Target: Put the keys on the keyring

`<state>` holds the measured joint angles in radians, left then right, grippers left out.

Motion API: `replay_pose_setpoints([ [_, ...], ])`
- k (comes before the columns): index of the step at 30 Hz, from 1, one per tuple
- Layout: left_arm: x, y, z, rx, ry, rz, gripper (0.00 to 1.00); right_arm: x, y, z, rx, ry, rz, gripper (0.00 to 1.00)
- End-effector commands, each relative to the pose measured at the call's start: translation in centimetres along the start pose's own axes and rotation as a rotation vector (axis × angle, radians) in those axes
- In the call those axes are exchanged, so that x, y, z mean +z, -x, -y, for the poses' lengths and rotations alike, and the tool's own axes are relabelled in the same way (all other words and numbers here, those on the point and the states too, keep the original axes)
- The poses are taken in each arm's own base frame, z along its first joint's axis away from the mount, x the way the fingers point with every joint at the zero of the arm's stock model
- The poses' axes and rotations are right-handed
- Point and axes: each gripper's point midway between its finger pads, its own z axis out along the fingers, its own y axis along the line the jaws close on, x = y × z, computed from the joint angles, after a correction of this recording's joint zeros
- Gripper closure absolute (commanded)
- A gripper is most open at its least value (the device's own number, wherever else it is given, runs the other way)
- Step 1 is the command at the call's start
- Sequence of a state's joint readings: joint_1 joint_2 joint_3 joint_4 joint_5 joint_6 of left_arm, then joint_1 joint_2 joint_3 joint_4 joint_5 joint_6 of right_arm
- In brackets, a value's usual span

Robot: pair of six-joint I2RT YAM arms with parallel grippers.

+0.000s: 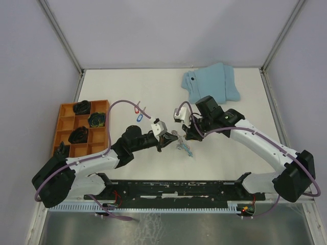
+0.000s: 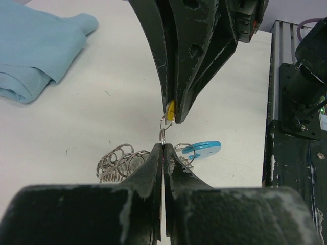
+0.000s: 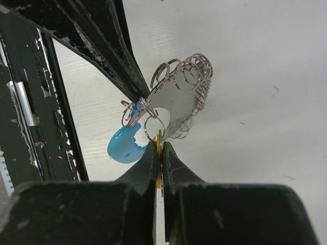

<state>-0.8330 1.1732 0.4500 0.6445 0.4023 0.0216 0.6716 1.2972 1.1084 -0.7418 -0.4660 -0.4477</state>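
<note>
Left claw (image 2: 163,149) clenched on a small metal ring of the keyring (image 2: 203,149). The blue curved section and bunched wire loops sit just beside its tips. Right claw (image 3: 159,149) nearly tip to tip with it, grasping the yellow-tagged key (image 2: 170,109) by its tag. Two loose keys (image 1: 137,113), red and blue tags, lie beyond the left claw. Folded cloth (image 1: 212,81) well beyond the right claw.

Both jaws meet at keyring (image 1: 180,146); two loose keys (image 1: 137,117) near orange tray (image 1: 65,122).
</note>
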Motion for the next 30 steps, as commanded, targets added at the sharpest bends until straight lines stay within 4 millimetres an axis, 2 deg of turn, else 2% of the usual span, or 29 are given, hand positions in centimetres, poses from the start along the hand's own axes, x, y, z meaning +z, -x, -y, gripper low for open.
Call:
replay_pose_setpoints([
  [1, 0.1, 1.8, 0.0, 0.016, -0.002, 0.093, 0.97, 0.5, 0.1, 0.0, -0.004, 0.022, 0.025, 0.99],
  [18, 0.6, 2.2, 1.5, -0.005, -0.072, 0.148, 0.97, 3.4, -0.2, 0.5, -0.027, 0.064, 0.013, 0.99],
  [27, -0.6, 2.2, 1.8, 0.025, -0.062, 0.185, 0.97, 3.5, -1.0, 1.1, -0.023, 0.046, -0.038, 1.0],
  [30, -0.7, 2.0, 1.8, 0.026, -0.06, 0.181, 0.97, 3.2, -0.8, 1.2, -0.029, 0.036, -0.037, 0.99],
])
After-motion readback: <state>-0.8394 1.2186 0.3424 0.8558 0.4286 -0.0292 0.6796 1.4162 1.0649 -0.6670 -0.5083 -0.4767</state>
